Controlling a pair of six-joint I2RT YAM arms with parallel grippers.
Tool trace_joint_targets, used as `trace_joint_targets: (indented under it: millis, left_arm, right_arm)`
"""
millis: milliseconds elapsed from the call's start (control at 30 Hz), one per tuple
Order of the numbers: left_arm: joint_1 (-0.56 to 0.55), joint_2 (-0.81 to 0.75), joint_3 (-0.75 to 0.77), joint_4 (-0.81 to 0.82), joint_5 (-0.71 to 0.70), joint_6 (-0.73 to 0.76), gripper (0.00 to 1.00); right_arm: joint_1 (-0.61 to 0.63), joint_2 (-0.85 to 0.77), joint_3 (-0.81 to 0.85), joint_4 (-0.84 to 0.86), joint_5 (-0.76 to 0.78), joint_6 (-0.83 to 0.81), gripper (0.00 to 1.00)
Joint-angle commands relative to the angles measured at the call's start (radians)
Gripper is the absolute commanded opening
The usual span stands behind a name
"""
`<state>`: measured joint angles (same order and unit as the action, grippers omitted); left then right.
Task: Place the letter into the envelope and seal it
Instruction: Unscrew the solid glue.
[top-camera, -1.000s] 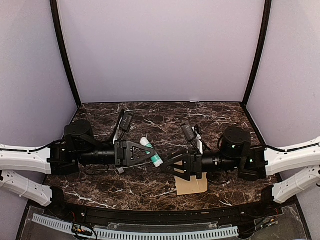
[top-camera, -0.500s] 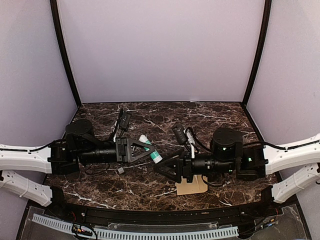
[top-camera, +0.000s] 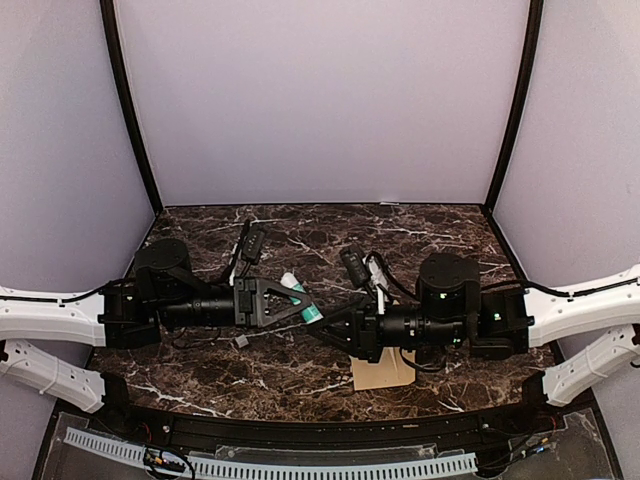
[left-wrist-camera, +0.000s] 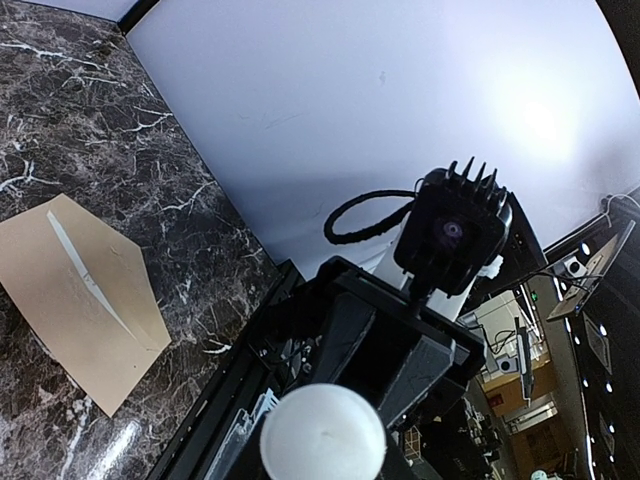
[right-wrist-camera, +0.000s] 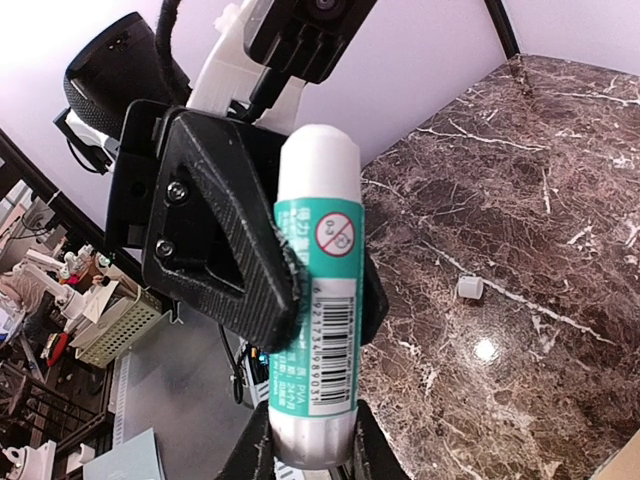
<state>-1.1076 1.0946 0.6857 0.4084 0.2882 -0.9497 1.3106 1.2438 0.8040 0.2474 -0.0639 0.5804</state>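
Observation:
The tan envelope (top-camera: 385, 372) lies flat near the table's front edge, partly under my right arm; in the left wrist view the envelope (left-wrist-camera: 85, 300) shows its pointed flap. The letter is out of view. A green-and-white glue stick (top-camera: 302, 298) hangs level above the table between the arms. My left gripper (top-camera: 290, 298) is shut on its middle, one black finger (right-wrist-camera: 220, 240) pressed to the label. My right gripper (right-wrist-camera: 310, 455) is shut on the stick's silvery lower end (right-wrist-camera: 312, 440). The stick's round white top (left-wrist-camera: 322, 435) faces the left wrist camera.
A small white cap (right-wrist-camera: 468, 288) lies loose on the marble; in the top view the cap (top-camera: 241, 341) sits just in front of my left arm. Lilac walls close in the back and sides. A black rail (top-camera: 300, 430) runs along the near edge.
My right gripper has moved left toward the left gripper and closed on the end of the glue stick. The left gripper has kept its hold and hardly moved.

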Motion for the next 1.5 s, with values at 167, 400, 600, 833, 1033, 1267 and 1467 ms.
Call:
trace_joint_targets:
  millis: [167,400,600,833,1033,1267,1467]
  left_arm:
    - [0.005,0.016,0.041,0.008,0.110,0.105,0.00]
    - [0.004,0.020,0.023,0.143,0.262,0.176,0.00]
    - [0.005,0.021,0.015,0.235,0.330,0.179,0.00]
    - [0.005,-0.035,0.011,0.180,0.161,0.170,0.00]
    - [0.005,-0.106,-0.038,0.091,-0.098,0.089,0.00]
    - [0.005,-0.115,-0.046,0.081,-0.115,0.019,0.00]
    - [0.005,-0.084,-0.016,0.037,-0.048,0.009,0.00]
  right_arm:
    - [-0.036,-0.040,-0.037,0.159,-0.098,0.105,0.11]
    - [-0.116,-0.048,-0.182,0.534,-0.325,0.338,0.11]
    - [-0.140,-0.029,-0.210,0.652,-0.393,0.423,0.11]
    - [-0.125,-0.083,-0.152,0.399,-0.318,0.279,0.33]
    - [-0.083,-0.123,-0.138,0.272,-0.191,0.210,0.66]
    - [0.014,-0.066,-0.049,0.119,0.000,0.074,0.72]
    - [0.029,-0.019,0.018,0.026,0.061,0.026,0.73]
